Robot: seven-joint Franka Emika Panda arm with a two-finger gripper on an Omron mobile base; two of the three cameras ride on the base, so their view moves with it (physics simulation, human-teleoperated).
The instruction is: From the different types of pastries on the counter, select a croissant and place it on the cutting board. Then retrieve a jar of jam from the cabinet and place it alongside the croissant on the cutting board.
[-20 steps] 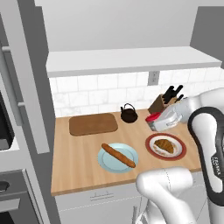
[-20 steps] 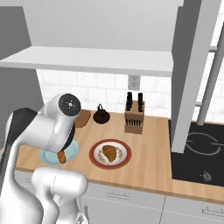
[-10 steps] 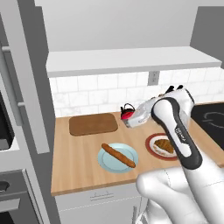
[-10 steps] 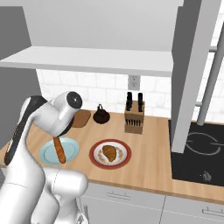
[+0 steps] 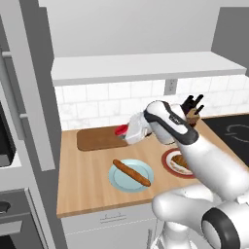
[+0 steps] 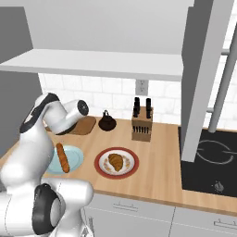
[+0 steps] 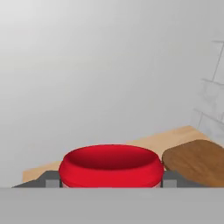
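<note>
My gripper is shut on the jar of jam, whose red lid sits between my two fingertips. It hangs over the right end of the dark-brown cutting board, which also shows at the right of the hand view. The croissant lies on the red-rimmed plate, partly hidden behind my arm in the left base view. The long baguette rests on the light-blue plate on the wooden counter.
A black teapot and a knife block stand at the back of the counter by the tiled wall. A black cooktop lies to the right. A shelf runs overhead, and a tall grey cabinet stands at the left.
My arm has swung left across the counter with the jar, from beside the knife block, past the teapot, to above the board's right end.
</note>
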